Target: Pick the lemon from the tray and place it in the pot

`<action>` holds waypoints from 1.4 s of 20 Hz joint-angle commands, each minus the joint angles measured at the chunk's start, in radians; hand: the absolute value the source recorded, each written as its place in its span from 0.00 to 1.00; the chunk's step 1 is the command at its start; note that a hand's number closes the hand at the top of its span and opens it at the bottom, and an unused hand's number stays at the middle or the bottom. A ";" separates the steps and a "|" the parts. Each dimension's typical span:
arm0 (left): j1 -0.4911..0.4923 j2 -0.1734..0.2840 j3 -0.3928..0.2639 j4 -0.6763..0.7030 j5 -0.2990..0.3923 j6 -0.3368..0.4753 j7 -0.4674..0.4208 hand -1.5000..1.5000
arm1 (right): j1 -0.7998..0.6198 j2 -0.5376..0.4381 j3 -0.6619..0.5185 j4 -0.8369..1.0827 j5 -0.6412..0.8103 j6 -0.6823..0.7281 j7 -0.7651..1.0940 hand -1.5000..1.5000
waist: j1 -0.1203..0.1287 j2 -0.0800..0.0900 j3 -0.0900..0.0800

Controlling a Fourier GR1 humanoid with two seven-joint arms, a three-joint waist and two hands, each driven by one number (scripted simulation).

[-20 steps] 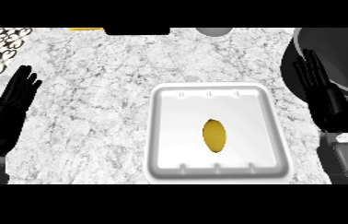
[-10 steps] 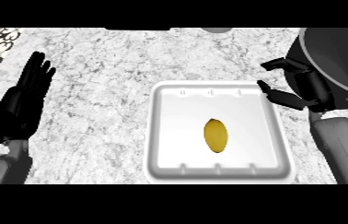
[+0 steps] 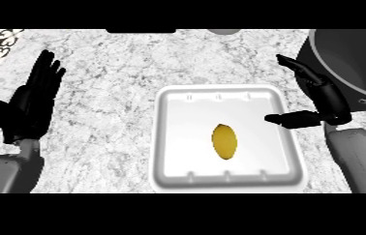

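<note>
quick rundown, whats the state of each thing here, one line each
lemon: lying in the tray, untouched by either hand
tray: flat on the counter, holds only the lemon
pot: at the far right edge, partly cut off, inside partly visible
right hand: open, thumb over the tray's right rim, holding nothing
left hand: open, fingers up, resting at the left edge

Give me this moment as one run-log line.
lemon: in tray, untouched | right hand: open, over tray's right rim | left hand: open, resting | pot: far right

counter [image 3: 107,108]: veined marble | tray [image 3: 175,132]: smooth white, perhaps plastic | lemon [image 3: 224,141]: matt yellow
</note>
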 commanded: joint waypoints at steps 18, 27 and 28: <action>0.060 -0.062 -0.021 -0.051 -0.062 -0.005 -0.014 0.50 | -0.136 -0.023 0.394 -0.379 0.233 0.412 0.857 0.00 | 0.009 0.000 0.000; -0.052 -0.096 0.046 0.044 -0.095 -0.031 0.033 0.50 | -0.029 0.092 0.391 -0.414 0.373 0.453 0.887 0.00 | 0.004 0.001 0.000; -0.041 -0.072 0.088 0.097 -0.064 -0.102 -0.037 0.50 | -0.041 0.028 0.314 -0.454 0.311 0.540 0.892 0.00 | 0.001 0.001 0.000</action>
